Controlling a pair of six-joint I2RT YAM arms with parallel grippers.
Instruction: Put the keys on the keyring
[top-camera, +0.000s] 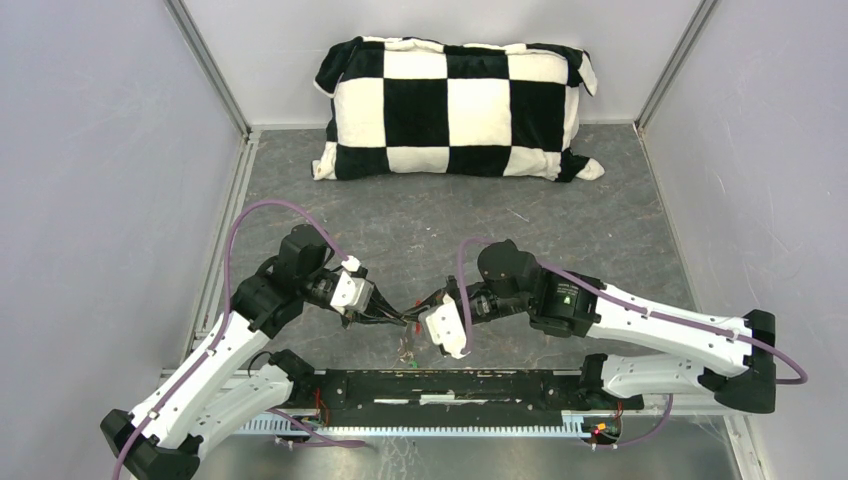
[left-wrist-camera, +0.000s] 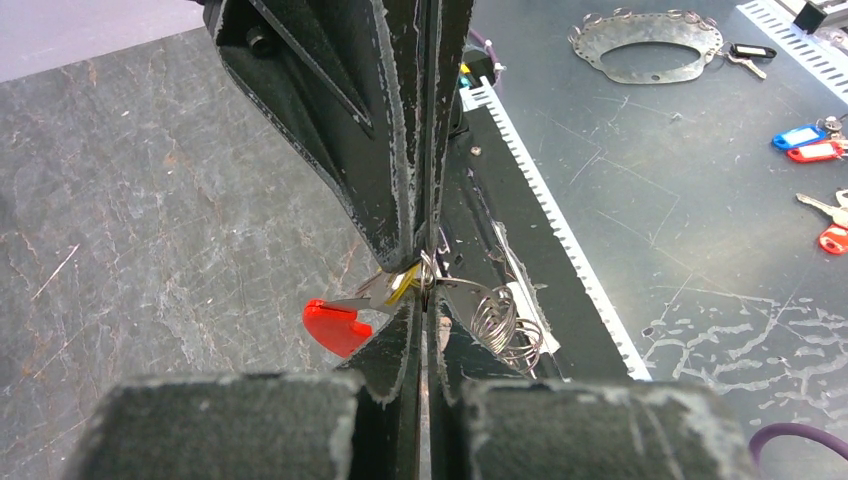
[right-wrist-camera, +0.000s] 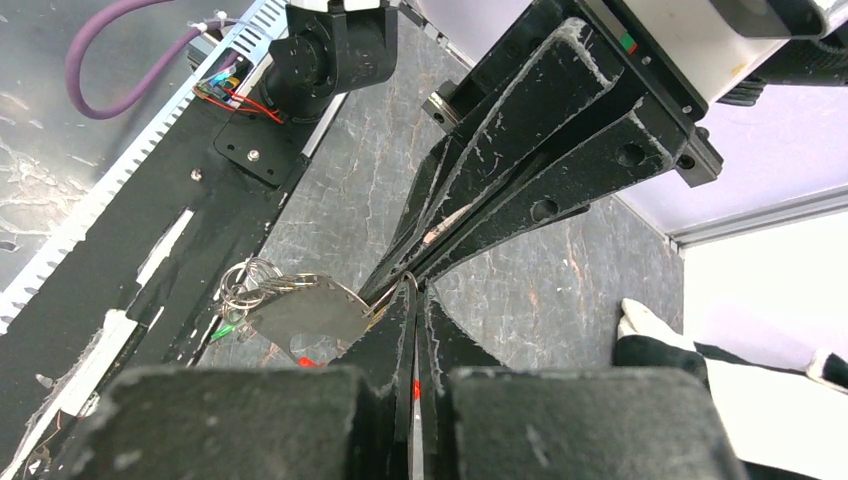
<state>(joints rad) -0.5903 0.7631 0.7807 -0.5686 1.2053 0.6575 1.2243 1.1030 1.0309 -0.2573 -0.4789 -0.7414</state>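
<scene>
The left gripper (left-wrist-camera: 422, 306) fills the foreground of its own wrist view. Its fingers are pressed together with no visible gap. The right gripper (left-wrist-camera: 426, 252) reaches in from the opposite side, also fully closed, and the two sets of tips almost touch.

The keyring (left-wrist-camera: 428, 272) sits in the air at this meeting point, above the grey table (left-wrist-camera: 150, 200) and just in front of the black mounting rail (left-wrist-camera: 565, 310). In the right wrist view, the thin ring wire arches out from between the right gripper's fingertips, so that gripper has hold of it. The left tips close into the same cluster; which part they clamp cannot be told.

The red tag (left-wrist-camera: 335, 325) projects sideways from the cluster. The brass key (left-wrist-camera: 400, 288) lies tilted against the ring, partly hidden by the fingers. A bundle of silver wire loops (left-wrist-camera: 505, 325) hangs on the rail side. Only a sliver of the green-headed key (right-wrist-camera: 228, 331) shows, beneath those loops.

A checkered pillow (top-camera: 455, 108) lies at the far wall, well apart.
</scene>
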